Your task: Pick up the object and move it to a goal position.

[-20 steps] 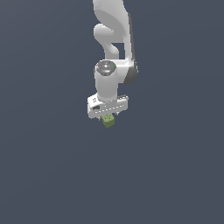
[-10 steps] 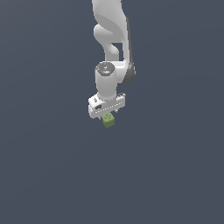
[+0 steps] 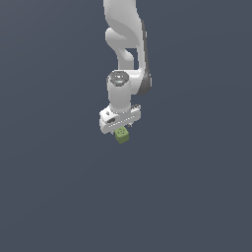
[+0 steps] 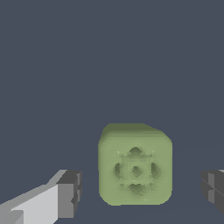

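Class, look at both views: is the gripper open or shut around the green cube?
Open. In the wrist view the gripper has a dark pad on either side of the green cube, with clear gaps between each pad and the cube.

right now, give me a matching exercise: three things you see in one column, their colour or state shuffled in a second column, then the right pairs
Column one:
1. cube
2. pincer
3. finger pads

Column two:
A. dark grey, one on each side of the cube with a gap showing
B. olive green, with a circular embossed mark on the face toward the wrist camera
C. white, open, right above the cube in the exterior view

Pairs: 1-B, 2-C, 3-A
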Robot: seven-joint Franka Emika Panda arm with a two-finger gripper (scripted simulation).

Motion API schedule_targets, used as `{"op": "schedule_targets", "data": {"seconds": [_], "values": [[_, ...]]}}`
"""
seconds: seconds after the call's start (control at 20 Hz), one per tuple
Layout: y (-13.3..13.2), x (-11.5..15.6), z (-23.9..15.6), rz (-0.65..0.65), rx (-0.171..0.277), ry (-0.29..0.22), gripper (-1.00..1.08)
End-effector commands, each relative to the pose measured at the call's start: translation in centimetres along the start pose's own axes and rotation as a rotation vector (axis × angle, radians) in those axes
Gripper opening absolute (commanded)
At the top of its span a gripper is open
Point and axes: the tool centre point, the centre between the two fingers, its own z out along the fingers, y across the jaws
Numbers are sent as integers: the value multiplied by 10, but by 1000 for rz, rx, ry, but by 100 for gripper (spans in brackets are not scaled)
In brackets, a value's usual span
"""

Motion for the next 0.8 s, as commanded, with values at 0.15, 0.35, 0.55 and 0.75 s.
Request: {"op": "schedule_targets", "data": {"seconds": [0.15,0.35,0.55,0.75], "values": [[0,-1,17,-1,0,0,100],[-1,-1,35,-3,0,0,100],[-1,-1,46,-4,0,0,100],[-1,-1,48,-4,0,0,-100]]}}
